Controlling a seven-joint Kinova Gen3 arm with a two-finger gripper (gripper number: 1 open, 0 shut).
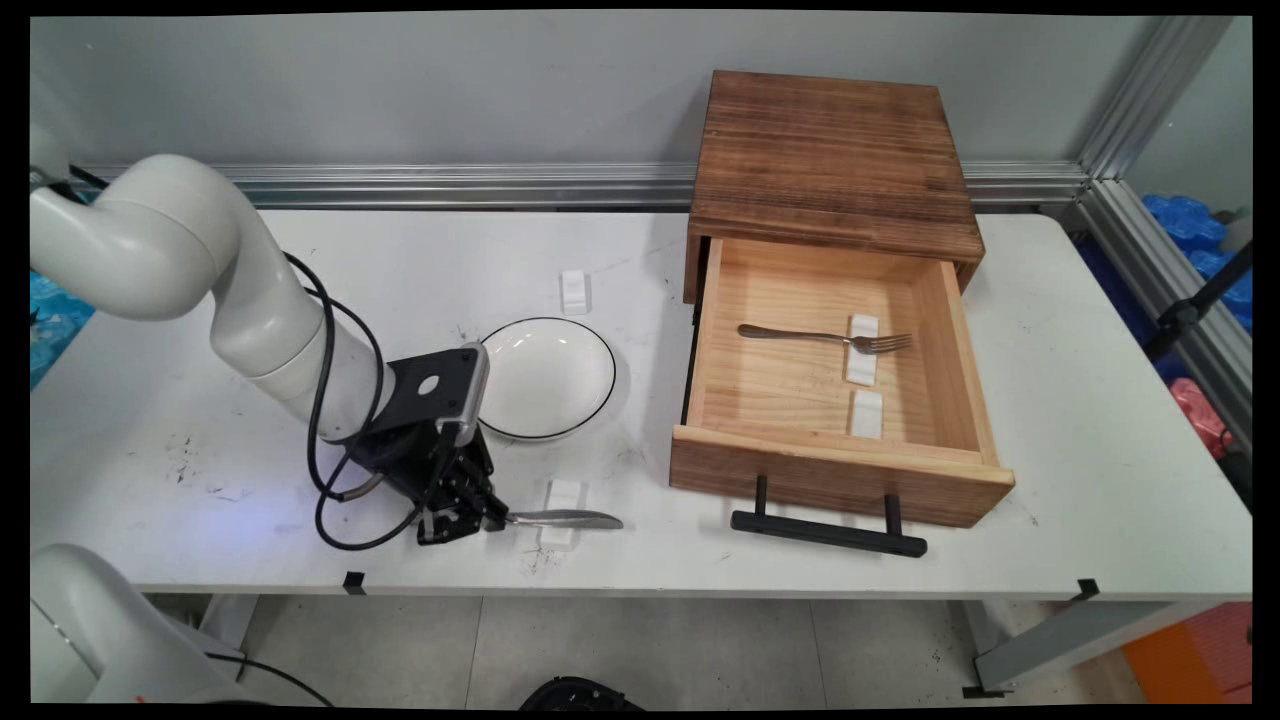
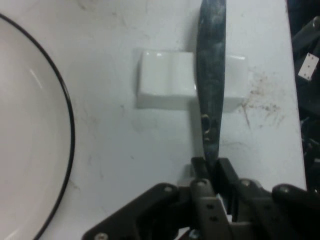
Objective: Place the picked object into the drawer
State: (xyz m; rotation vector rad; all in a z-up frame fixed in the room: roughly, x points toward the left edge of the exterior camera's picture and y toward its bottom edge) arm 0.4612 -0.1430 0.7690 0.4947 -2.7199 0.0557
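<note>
Clamped on the handle end of a table knife (image 1: 565, 518), the claw (image 1: 462, 520), low at the table's (image 1: 150, 480) near side, fingers (image 2: 226, 176) closed narrow on either side of the metal in the hand view. Running straight out from the fingertips, the knife's blade, laid across a small white rest (image 1: 560, 497) just ahead of the claw, blade tip past the rest's far side. Just behind the claw, toward the wall, a white plate with a thin black rim (image 1: 545, 378), near the rest but apart from it. Further back beyond the plate, a second white rest (image 1: 574, 291), alone on the tabletop. Well off past the knife's tip, a wooden box with its drawer (image 1: 835, 470) pulled open, a fork (image 1: 825, 338) inside lying across one white rest (image 1: 861, 350), another rest (image 1: 866, 414) beside it, a black bar handle (image 1: 828, 533) on the drawer front.
</note>
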